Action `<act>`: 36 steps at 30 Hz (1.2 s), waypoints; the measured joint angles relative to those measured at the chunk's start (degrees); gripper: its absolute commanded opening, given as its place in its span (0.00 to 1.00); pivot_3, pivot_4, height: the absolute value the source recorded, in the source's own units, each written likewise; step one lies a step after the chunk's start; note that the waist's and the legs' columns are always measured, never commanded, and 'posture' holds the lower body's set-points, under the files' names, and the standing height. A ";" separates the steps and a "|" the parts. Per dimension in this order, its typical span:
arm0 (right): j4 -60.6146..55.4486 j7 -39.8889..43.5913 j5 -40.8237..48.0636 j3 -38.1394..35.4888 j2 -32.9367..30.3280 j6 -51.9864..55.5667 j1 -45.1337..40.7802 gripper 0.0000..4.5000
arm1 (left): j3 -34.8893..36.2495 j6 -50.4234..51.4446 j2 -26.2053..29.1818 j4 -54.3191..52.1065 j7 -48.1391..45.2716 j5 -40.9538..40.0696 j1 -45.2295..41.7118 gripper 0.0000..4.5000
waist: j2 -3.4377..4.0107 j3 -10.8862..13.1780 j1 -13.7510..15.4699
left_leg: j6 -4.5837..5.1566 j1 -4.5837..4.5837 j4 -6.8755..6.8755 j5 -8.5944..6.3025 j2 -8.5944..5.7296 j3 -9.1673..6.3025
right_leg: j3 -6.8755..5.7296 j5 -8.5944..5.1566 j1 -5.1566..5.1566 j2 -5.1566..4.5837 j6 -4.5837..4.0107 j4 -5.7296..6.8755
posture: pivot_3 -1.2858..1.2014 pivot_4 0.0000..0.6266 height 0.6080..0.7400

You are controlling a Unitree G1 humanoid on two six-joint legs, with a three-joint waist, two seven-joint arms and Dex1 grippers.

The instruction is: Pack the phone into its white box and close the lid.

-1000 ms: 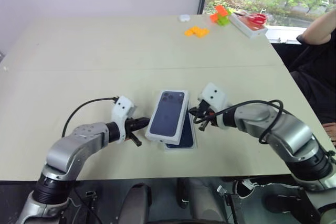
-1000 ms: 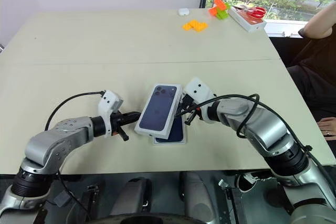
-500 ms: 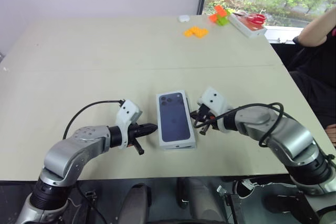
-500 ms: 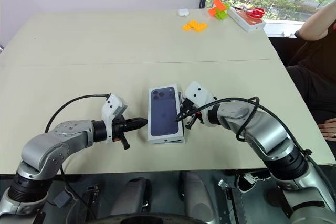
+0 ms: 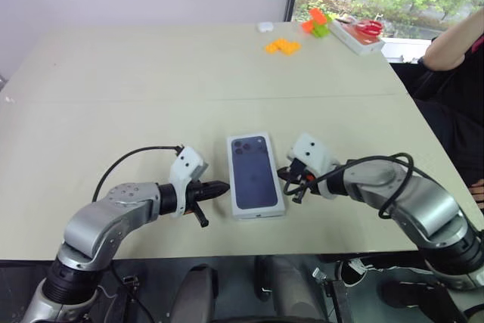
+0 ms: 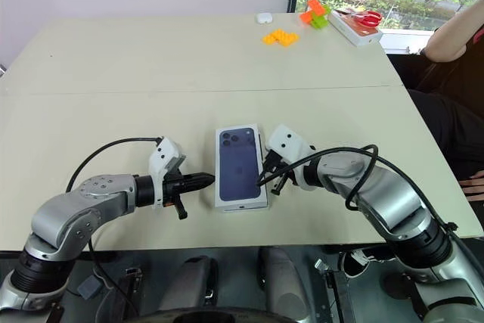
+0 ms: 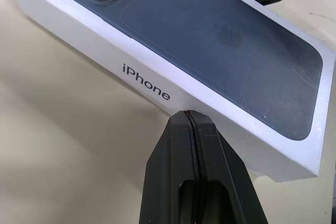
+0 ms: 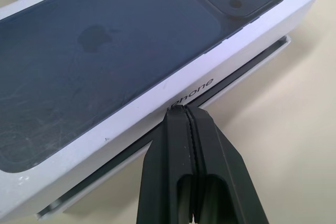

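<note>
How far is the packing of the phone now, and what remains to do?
Nearly done: the lid lies over the white box. The right wrist view shows a dark gap under the lid's edge, so it is not fully seated. Both the left gripper and the right gripper are shut, holding nothing. Left: pressing the lid down.

You see the lid [image 5: 255,174], white with a dark blue phone picture on top, lying flat over the white box [image 8: 247,71] near the table's front edge. It is not fully seated: along one long side the box's rim shows beneath it.
</note>
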 measured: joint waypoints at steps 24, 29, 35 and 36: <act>-1.13 2.32 -1.26 -0.37 -1.07 0.09 0.59 0.01 | -0.85 0.10 0.50 -0.55 -1.31 -0.01 -0.19 0.00 | 0.00 0.00 -0.04 | 0.05 -0.10 0.62 -0.03 0.01 -0.02 | -0.02 0.01 0.07 0.01 -0.03 0.23 | 0.52 0.24 0.92; -1.49 2.82 -1.23 -1.06 -1.13 0.22 0.58 0.01 | -0.85 0.10 0.48 -0.55 -1.67 -0.02 -0.19 0.00 | 0.00 0.00 -0.05 | 0.05 -0.10 0.62 -0.03 0.01 -0.02 | -0.01 0.01 0.07 0.02 -0.03 0.23 | 0.52 0.24 0.92; -1.62 3.09 -1.23 -1.24 -1.16 0.73 0.67 0.01 | -0.98 0.09 0.63 -0.56 -2.61 -0.01 -0.19 0.00 | 0.00 0.00 -0.05 | 0.05 -0.10 0.63 -0.03 0.01 -0.02 | -0.02 0.01 0.07 0.01 -0.03 0.23 | 0.52 0.24 0.92; -1.63 3.12 -1.24 -1.24 -1.17 0.73 0.86 0.01 | -1.00 0.09 0.66 -0.56 -2.66 0.00 -0.19 0.00 | 0.00 0.00 -0.04 | 0.05 -0.10 0.63 -0.03 0.01 -0.02 | -0.01 0.01 0.08 0.01 -0.03 0.23 | 0.52 0.24 0.92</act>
